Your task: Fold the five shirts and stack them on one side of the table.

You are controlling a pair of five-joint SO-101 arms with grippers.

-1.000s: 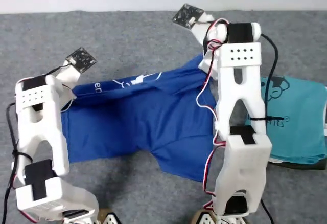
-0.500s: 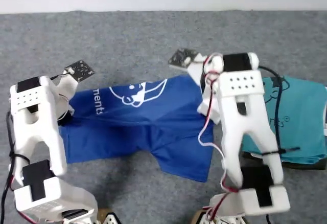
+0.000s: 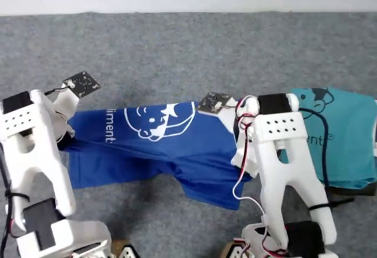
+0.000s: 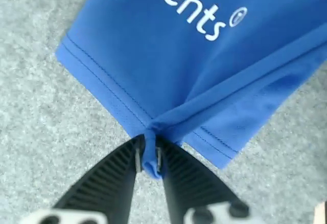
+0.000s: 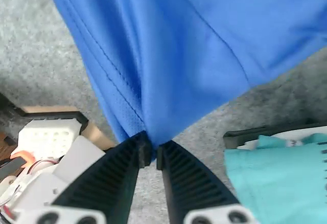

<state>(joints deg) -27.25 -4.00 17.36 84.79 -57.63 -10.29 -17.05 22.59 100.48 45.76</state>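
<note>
Blue shirt, mid-frame in the high view, has been drawn down toward the lower edge, print now showing. Your left gripper and right gripper each pinch its hem, so this fold looks nearly laid.

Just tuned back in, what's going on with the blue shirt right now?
Both arms hold the blue shirt. The left gripper is shut on a bunched bit of its edge, the right gripper on the edge at the other end, so the shirt lies spread between them on the grey table. A teal shirt lies folded at the table's right side.
</note>
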